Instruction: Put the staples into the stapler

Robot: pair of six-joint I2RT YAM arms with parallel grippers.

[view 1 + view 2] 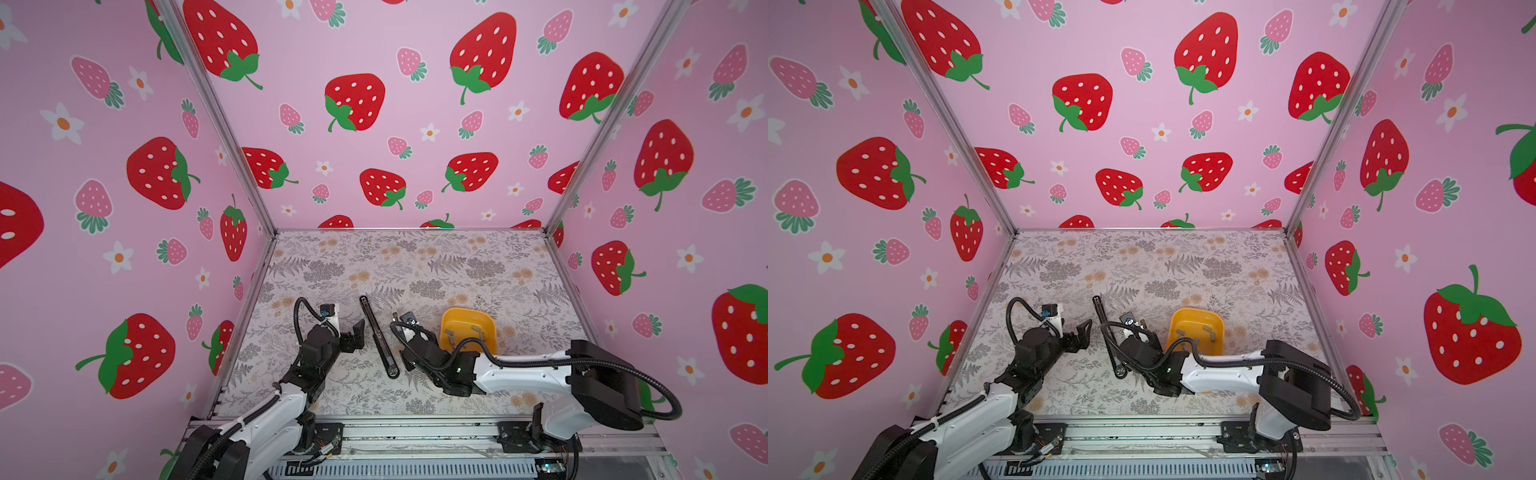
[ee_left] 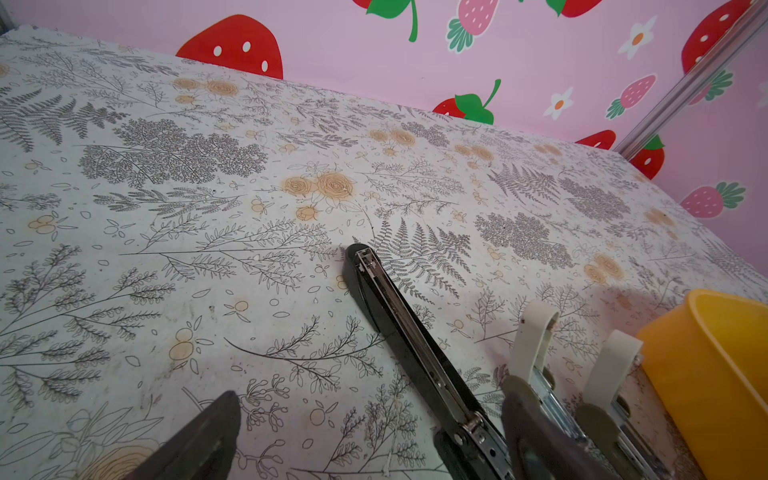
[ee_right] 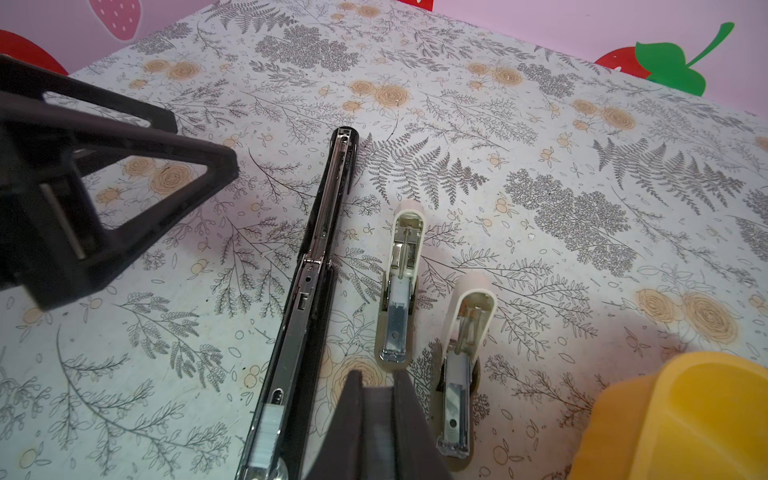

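A long black stapler (image 1: 376, 332) (image 3: 320, 232) lies opened flat on the floral table, and a strip of staples (image 3: 266, 428) sits in its metal channel near the closer end. Just to its right, my right gripper (image 1: 402, 353) (image 3: 378, 378) is shut on another grey strip of staples (image 3: 378, 436), low over the table. Two small cream staplers (image 3: 401, 286) (image 3: 461, 365) lie open in front of that gripper. My left gripper (image 1: 356, 334) (image 2: 374, 432) stands open on the black stapler's left side, holding nothing. More staples (image 1: 449, 332) lie in the yellow bowl (image 1: 486, 332).
The yellow bowl (image 1: 1219, 328) (image 2: 715, 374) stands right of the staplers, partly behind my right arm. Pink strawberry walls (image 1: 395, 124) close in the table on three sides. A metal rail (image 1: 415, 432) runs along the front edge.
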